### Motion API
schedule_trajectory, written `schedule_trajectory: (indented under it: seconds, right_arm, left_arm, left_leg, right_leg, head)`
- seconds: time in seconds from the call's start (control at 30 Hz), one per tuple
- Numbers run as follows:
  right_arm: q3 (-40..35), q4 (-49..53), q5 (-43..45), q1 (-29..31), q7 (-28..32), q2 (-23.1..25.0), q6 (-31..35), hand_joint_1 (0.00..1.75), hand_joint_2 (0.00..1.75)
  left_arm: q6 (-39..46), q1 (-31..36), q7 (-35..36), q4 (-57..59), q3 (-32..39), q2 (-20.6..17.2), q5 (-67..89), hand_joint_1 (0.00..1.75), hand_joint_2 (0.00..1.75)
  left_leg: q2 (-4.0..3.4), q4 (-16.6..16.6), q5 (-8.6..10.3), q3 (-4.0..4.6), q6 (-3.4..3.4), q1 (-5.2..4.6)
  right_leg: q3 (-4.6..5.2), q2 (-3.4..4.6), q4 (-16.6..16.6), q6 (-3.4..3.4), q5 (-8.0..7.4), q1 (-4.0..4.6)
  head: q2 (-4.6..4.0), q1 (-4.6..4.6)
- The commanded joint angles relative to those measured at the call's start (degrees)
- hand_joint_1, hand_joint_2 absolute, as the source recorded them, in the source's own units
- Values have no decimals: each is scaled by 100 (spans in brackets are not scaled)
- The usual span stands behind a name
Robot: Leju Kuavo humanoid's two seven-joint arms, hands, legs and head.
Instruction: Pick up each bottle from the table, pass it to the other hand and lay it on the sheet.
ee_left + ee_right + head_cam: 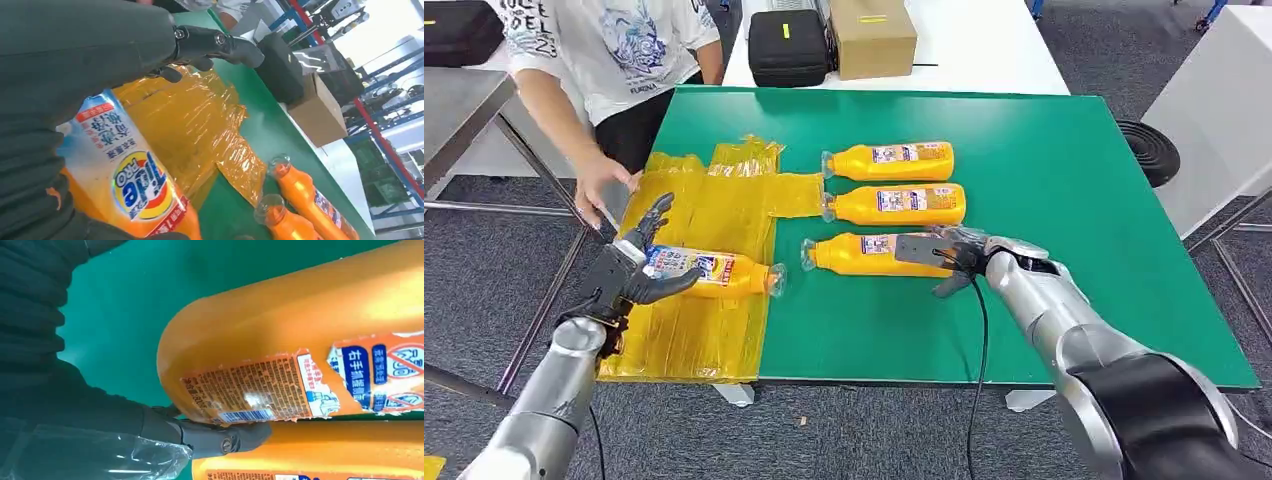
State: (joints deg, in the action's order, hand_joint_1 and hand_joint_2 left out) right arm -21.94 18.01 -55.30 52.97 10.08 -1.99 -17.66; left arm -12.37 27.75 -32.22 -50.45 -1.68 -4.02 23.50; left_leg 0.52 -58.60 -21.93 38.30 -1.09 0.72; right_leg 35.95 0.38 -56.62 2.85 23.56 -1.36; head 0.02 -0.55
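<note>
Close in on my right hand [165, 432] now, grey finger reaching out along an orange bottle [300, 335] lying on its side on the green tabletop [130, 305]. The finger's tip is at the bottle's rounded base end, right at the torn printed label [260, 390] with its barcode. I can't tell how the other fingers sit. A second orange bottle [325, 450] lies alongside, just beside the first, the finger between them.

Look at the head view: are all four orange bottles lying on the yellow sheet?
No: one bottle lies on the yellow sheet at the left hand, while three bottles lie on the green table.
</note>
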Motion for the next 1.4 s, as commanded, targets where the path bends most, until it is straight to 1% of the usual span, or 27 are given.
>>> schedule_trajectory:
  seconds: [0.03, 0.1, 0.17, 0.2, 0.33, 0.37, 0.43, 0.47, 0.5, 0.83, 0.87, 0.9, 0.97, 1.0, 1.07, 1.1, 1.17, 1.2, 1.27, 1.3, 1.37, 1.4]
  right_arm:
    - [-105, -332, 32, 320, -54, 67, 0, 0, 175]
    - [-117, -331, 12, 351, -78, 49, 14, 0, 175]
    - [-90, -318, 21, 428, -119, 3, 61, 0, 175]
    - [-88, -319, 23, 442, -115, -6, 46, 0, 175]
    - [-91, -330, 7, 466, -133, -20, 39, 0, 175]
    - [-84, -333, 8, 469, -138, -18, 35, 0, 175]
    - [-87, -344, -9, 467, -159, -9, 27, 0, 175]
    - [-85, -357, -12, 458, -177, 17, 26, 0, 175]
    - [-85, -357, -12, 458, -177, 17, 26, 0, 175]
    - [-111, -485, -76, 225, -438, 236, -133, 0, 175]
    - [-110, -484, -77, 208, -441, 242, -117, 0, 175]
    - [-123, -487, -95, 192, -446, 249, -133, 0, 175]
    - [-112, -496, -91, 142, -461, 279, -145, 0, 175]
    - [-112, -495, -93, 125, -466, 288, -129, 0, 175]
    - [-103, -498, -87, 95, -472, 311, -117, 0, 175]
    - [-103, -498, -87, 95, -472, 311, -117, 0, 175]
    - [-103, -498, -87, 95, -472, 311, -117, 0, 175]
    - [-103, -498, -87, 95, -472, 311, -117, 0, 175]
    - [-103, -498, -87, 95, -472, 311, -117, 0, 175]
    - [-103, -498, -87, 95, -472, 311, -117, 0, 175]
    - [-75, -476, -72, 65, -459, 315, -65, 0, 175]
    - [-71, -479, -71, 56, -462, 317, -56, 0, 175]
  left_arm:
    - [47, 401, -13, 632, -128, 64, -23, 0, 175]
    - [47, 392, -13, 628, -131, 53, -26, 0, 175]
    - [58, 388, -12, 644, -123, 55, -53, 0, 175]
    - [61, 388, -12, 643, -126, 61, -53, 0, 175]
    - [85, 346, -10, 606, -129, 88, -61, 0, 175]
    - [90, 323, -6, 575, -131, 99, -67, 0, 175]
    - [94, 303, 12, 542, -137, 111, -73, 0, 175]
    - [99, 305, 19, 531, -142, 125, -73, 0, 175]
    - [99, 305, 19, 531, -142, 125, -73, 0, 175]
    - [71, 417, 79, 713, -214, 156, -48, 0, 175]
    - [75, 427, 79, 721, -216, 163, -47, 0, 175]
    - [78, 460, 78, 773, -228, 169, -45, 0, 175]
    - [82, 488, 76, 818, -241, 187, -46, 0, 175]
    - [85, 491, 76, 822, -243, 193, -45, 0, 175]
    - [88, 491, 75, 836, -252, 201, -45, 0, 175]
    - [88, 491, 75, 836, -252, 201, -45, 0, 175]
    - [88, 491, 75, 836, -252, 201, -45, 0, 175]
    - [88, 491, 75, 836, -252, 201, -45, 0, 175]
    - [88, 491, 75, 836, -252, 201, -45, 0, 175]
    - [88, 491, 75, 836, -252, 201, -45, 0, 175]
    - [84, 474, 63, 845, -266, 195, -46, 0, 175]
    - [86, 465, 62, 848, -267, 193, -46, 0, 175]
  left_leg:
    - [3, -1, -14, -30, 2, 3]
    - [-1, 1, -7, -15, 1, -1]
    - [-1, -5, -19, -37, 2, 1]
    - [0, -3, -10, -19, 1, 0]
    - [3, 0, -3, -7, 0, -2]
    - [3, -5, -10, -18, 0, -1]
    - [3, 1, -3, -7, 0, -2]
    - [2, -2, -10, -22, 0, -2]
    - [3, 0, -7, -16, 0, -1]
    - [0, 1, -11, -25, 2, 3]
    - [0, 2, -8, -20, 1, 1]
    - [4, 2, -14, -34, 2, 3]
    - [3, 2, -6, -16, 1, 2]
    - [4, 1, -11, -29, 2, 2]
    - [3, 2, -5, -15, 1, 2]
    - [4, 1, -12, -32, 2, 3]
    - [4, 3, -5, -17, 1, 3]
    - [7, 1, -11, -30, 2, 4]
    - [2, 1, -5, -15, 1, 2]
    - [5, 0, -12, -28, 1, 3]
    - [2, 1, -6, -15, 1, 3]
    - [4, -1, -15, -34, 2, 4]
  right_leg:
    - [-34, -11, 0, -16, 16, 6]
    - [-15, -4, 0, -9, 8, 1]
    - [-40, -8, -4, -18, 21, 5]
    - [-20, -7, -4, -12, 12, 3]
    - [-8, -7, -2, -7, 5, 0]
    - [-21, -10, -5, -12, 13, 2]
    - [-9, -7, -1, -7, 5, 0]
    - [-24, -9, -2, -12, 13, 2]
    - [-18, -9, -1, -10, 10, 1]
    - [-28, -6, 2, -13, 11, 6]
    - [-22, -5, 2, -11, 9, 4]
    - [-39, -11, 3, -16, 16, 7]
    - [-19, -8, 3, -9, 7, 4]
    - [-32, -11, 2, -14, 13, 5]
    - [-18, -8, 4, -9, 7, 4]
    - [-36, -12, 3, -15, 14, 7]
    - [-20, -9, 5, -9, 7, 5]
    - [-35, -14, 4, -15, 14, 7]
    - [-17, -7, 2, -9, 7, 4]
    - [-32, -13, 1, -15, 14, 7]
    - [-17, -7, 2, -9, 7, 5]
    - [-38, -12, 2, -16, 17, 8]
  head:
    - [0, 0]
    - [0, 0]
    - [0, 0]
    - [0, 0]
    - [0, 0]
    - [0, 0]
    - [0, 0]
    - [0, 0]
    - [0, 0]
    - [0, 0]
    - [0, 0]
    - [0, 0]
    - [0, 0]
    - [0, 0]
    - [0, 0]
    - [0, 0]
    - [0, 0]
    - [0, 0]
    - [0, 0]
    - [0, 2]
    - [0, 0]
    - [0, 0]
